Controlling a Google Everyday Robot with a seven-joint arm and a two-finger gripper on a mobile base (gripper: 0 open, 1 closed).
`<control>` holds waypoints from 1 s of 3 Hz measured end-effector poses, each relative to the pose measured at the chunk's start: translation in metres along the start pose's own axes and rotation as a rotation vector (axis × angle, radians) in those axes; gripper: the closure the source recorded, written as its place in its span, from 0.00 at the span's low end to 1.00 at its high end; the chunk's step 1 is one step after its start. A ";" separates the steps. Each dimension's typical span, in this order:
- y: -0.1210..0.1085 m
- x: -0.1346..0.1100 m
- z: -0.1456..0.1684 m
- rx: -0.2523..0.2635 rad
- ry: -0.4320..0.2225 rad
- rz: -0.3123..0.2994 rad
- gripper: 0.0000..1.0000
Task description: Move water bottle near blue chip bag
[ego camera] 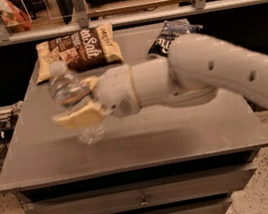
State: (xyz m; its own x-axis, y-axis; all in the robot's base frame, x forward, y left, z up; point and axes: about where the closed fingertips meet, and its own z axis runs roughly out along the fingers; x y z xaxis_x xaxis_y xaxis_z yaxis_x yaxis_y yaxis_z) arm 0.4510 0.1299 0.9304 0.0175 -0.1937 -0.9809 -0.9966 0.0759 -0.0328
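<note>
- One gripper (80, 103) above the surface (179, 139), jaws clamped on the tilted water bottle (66, 92); carry step, apparently.
- Next: travel toward the far blue chip bag (166, 35), then lower.

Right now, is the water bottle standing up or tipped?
Tipped a little: the water bottle leans, cap up, held in the gripper over the table.
</note>
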 end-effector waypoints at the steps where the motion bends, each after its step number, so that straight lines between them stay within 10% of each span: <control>1: -0.045 -0.014 -0.069 0.076 0.019 -0.038 1.00; 3: -0.060 -0.008 -0.082 0.085 -0.032 -0.051 1.00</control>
State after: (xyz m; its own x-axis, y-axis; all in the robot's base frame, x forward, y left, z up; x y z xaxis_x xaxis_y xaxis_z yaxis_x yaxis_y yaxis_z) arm 0.5038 0.0463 0.9560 0.0722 -0.1680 -0.9831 -0.9838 0.1502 -0.0979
